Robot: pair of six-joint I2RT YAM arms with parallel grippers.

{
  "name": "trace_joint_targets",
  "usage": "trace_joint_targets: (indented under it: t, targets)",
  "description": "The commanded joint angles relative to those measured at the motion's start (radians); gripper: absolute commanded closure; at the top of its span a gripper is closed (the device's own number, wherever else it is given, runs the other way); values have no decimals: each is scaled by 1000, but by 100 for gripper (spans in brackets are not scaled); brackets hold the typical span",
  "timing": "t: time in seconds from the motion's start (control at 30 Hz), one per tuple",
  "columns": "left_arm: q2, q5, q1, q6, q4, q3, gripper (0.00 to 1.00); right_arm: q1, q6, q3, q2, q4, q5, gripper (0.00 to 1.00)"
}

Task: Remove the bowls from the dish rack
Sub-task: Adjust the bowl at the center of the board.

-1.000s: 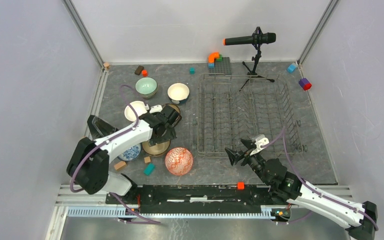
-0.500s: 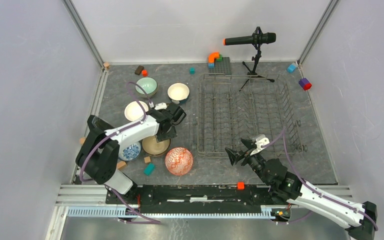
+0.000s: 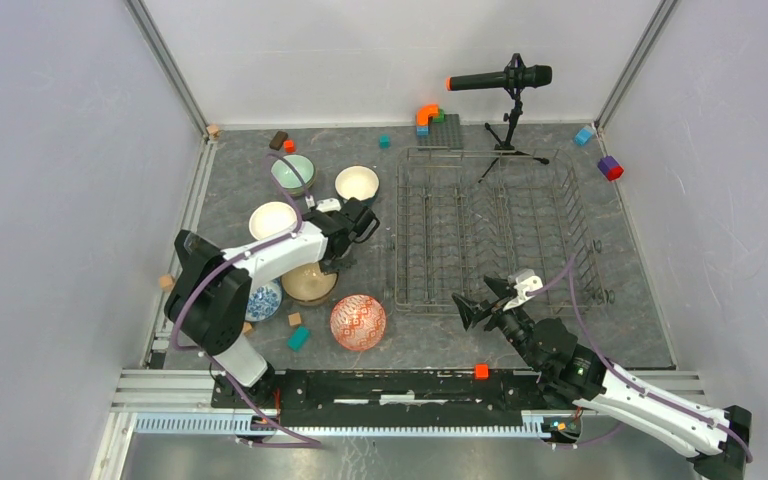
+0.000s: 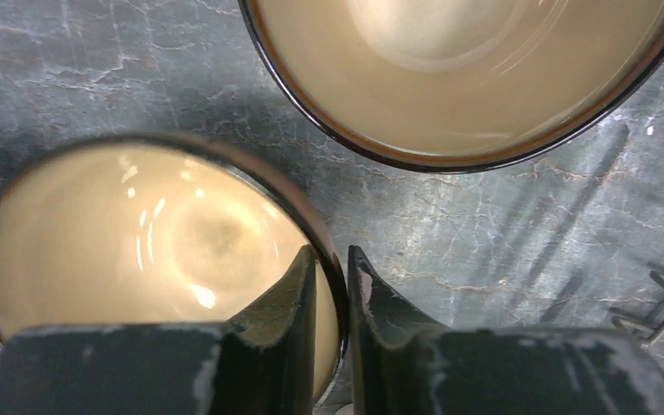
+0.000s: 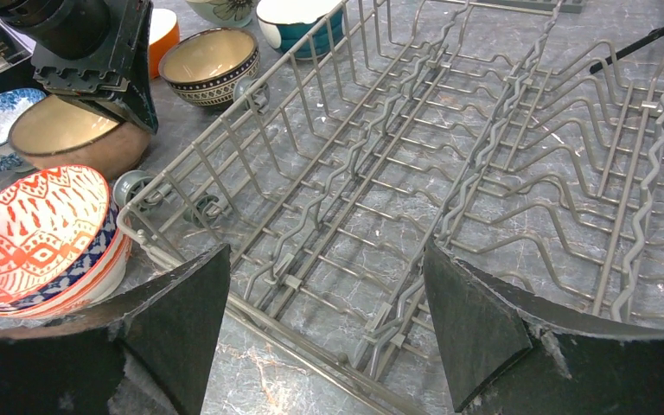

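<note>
The dish rack [image 3: 490,228] [image 5: 450,130] stands at the middle right with no bowls among its tines. The bowls sit on the table to its left: pale green [image 3: 292,172], cream with a teal outside [image 3: 357,183], white and orange [image 3: 272,219], blue-white [image 3: 261,301], red-white [image 3: 358,321] [image 5: 26,229], dark striped [image 4: 458,69] [image 5: 210,56] and brown [image 3: 308,285] [image 4: 121,242] [image 5: 60,130]. My left gripper [image 3: 340,250] [image 4: 331,251] straddles the brown bowl's right rim, one finger inside and one outside, with the jaws pinched narrow on it. My right gripper [image 3: 473,298] [image 5: 327,251] hangs open over the rack's near edge, holding nothing.
A microphone on a tripod [image 3: 500,78] stands at the rack's far edge. A grey studded plate [image 3: 445,130] and loose toy blocks lie along the back. A teal block [image 3: 298,338] lies near the red-white bowl. Walls close in both sides.
My left wrist has shifted a little, and its jaws have gone from wide open to narrow around the brown bowl's rim. The right arm has not moved.
</note>
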Motion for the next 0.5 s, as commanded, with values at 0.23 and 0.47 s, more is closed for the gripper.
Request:
trace_joint_targets:
  t: [0.23,0.47]
  targets:
    - [28,-41,22,27,32,68,95,-1,8,15,-13,-9,18,14]
    - [59,-31,41,36,30,124,98,-2,6,19,-10,-5,18,14]
